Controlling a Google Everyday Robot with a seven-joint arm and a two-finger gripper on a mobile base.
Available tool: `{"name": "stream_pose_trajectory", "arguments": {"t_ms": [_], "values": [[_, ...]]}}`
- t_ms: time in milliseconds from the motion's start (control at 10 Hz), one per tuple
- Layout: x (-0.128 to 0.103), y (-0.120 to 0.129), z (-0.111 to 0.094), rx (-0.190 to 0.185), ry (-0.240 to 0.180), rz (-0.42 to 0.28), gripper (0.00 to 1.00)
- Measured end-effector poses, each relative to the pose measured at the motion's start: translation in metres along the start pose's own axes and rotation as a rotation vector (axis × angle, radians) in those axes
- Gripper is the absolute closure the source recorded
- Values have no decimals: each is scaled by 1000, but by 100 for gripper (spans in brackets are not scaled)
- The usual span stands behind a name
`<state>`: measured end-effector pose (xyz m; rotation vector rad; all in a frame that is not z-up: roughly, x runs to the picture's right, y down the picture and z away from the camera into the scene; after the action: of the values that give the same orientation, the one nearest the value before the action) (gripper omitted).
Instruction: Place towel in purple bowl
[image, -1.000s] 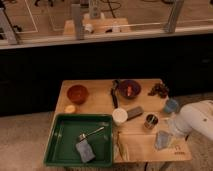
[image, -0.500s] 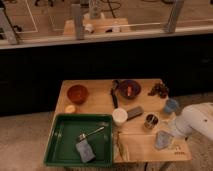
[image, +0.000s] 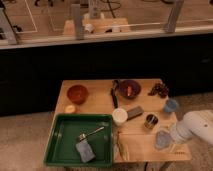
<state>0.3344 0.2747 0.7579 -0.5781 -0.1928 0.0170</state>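
The towel (image: 162, 138), a pale grey-blue cloth, lies flat on the wooden table (image: 100, 102) near its front right corner. The robot's white arm (image: 196, 127) reaches in from the right. My gripper (image: 170, 142) hangs open at the arm's end, right at the towel's right edge, and I cannot tell whether it touches the cloth. The purple bowl (image: 130, 89) stands at the back of the table, right of centre, with something small and red inside it.
An orange-brown bowl (image: 77, 93) sits at the back left. A green tray (image: 57, 142) at the front left holds a blue-grey pad (image: 85, 151) and a spoon (image: 92, 133). Between towel and purple bowl stand a white cup (image: 119, 116), a small can (image: 150, 120) and a light blue cup (image: 171, 106).
The arm has eased slightly down toward the table's front right corner, beside the towel. The towel and the other objects have not moved.
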Motion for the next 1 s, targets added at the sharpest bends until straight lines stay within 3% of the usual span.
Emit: {"name": "stream_pose_trajectory", "arguments": {"t_ms": [700,1000], "values": [[18,14,32,-27,17,33,21],[19,15,36,-32,12,42,48]]}}
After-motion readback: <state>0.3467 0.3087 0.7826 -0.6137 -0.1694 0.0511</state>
